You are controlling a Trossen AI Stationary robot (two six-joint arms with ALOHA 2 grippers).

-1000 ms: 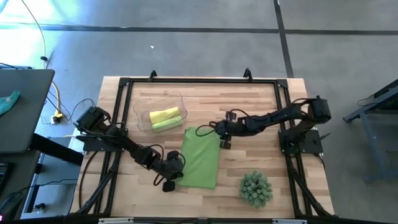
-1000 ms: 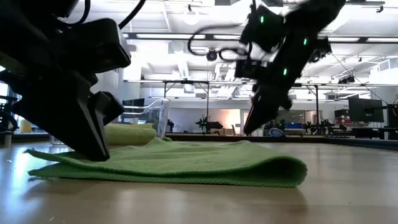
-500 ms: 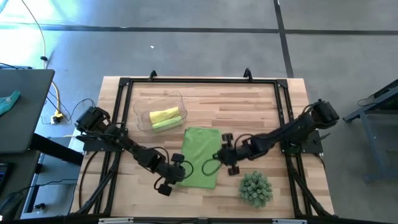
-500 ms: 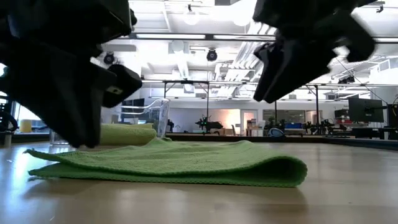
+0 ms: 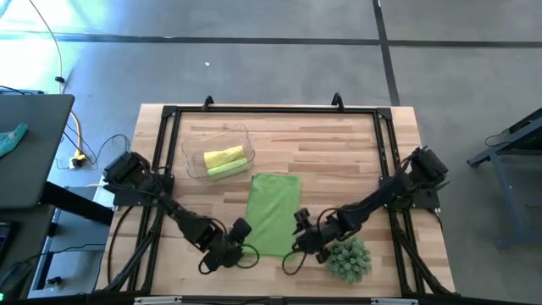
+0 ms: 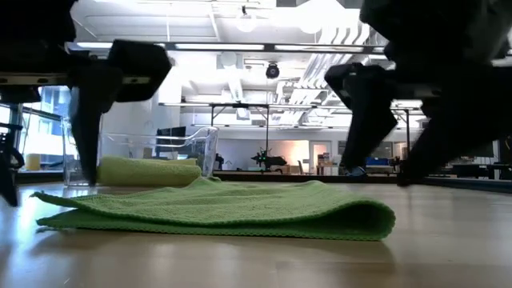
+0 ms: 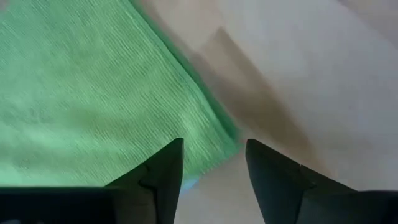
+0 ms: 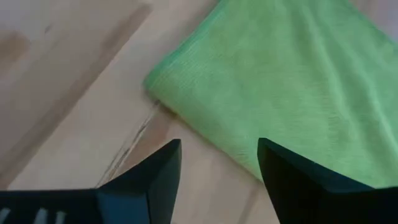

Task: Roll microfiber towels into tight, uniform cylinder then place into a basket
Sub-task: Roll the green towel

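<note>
A lime green microfiber towel (image 5: 273, 212) lies folded flat on the wooden table, long side running front to back. Just beyond it stands the clear basket (image 5: 193, 142), holding a yellow rolled towel (image 5: 222, 157) and a green rolled towel (image 5: 229, 168) side by side.

No legible text or labels

The pale butcher-block wooden desk (image 5: 339, 152), rimmed by a black metal frame (image 5: 271, 109), stands on a grey concrete floor (image 5: 254, 59) crossed by dark seam lines. Beyond the desk's left edge sits a dark grey side table (image 5: 30, 148) carrying a teal cloth (image 5: 12, 138), with a yellow cable (image 5: 78, 129) trailing on the floor between them. Seen level across the desk, a large workshop hall opens behind: a white ceiling with long strip lights (image 6: 240, 46), exposed ducts, dark metal racks (image 6: 264, 128), and monitors (image 6: 468, 142) at the right.
</note>
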